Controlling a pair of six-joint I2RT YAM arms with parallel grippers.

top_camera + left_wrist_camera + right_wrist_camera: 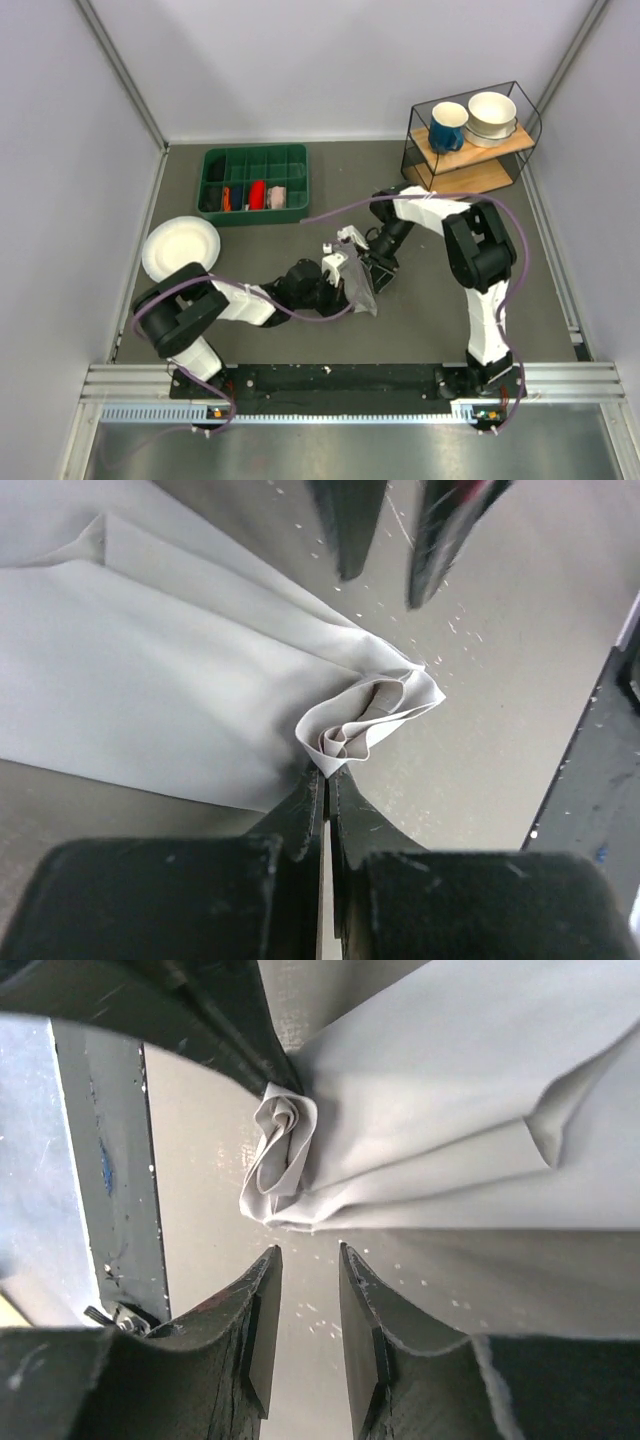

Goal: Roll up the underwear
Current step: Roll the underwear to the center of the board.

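Note:
The underwear (357, 283) is a light grey fabric lying folded between my two grippers at the table's middle. My left gripper (336, 277) is shut on a crumpled, folded corner of it; in the left wrist view the tips (327, 773) pinch the corner and the underwear (170, 670) spreads to the left. My right gripper (372, 262) is open and empty. In the right wrist view it (310, 1250) sits just short of the underwear (450, 1110), near the twisted corner, without touching. No lettering shows.
A green tray (215, 158) with small red, pink and dark cloth rolls (257, 194) stands at the back left. A white plate (180, 248) lies at the left. A wire shelf (470, 170) with a blue mug (447, 125) and white bowls (492, 115) stands back right.

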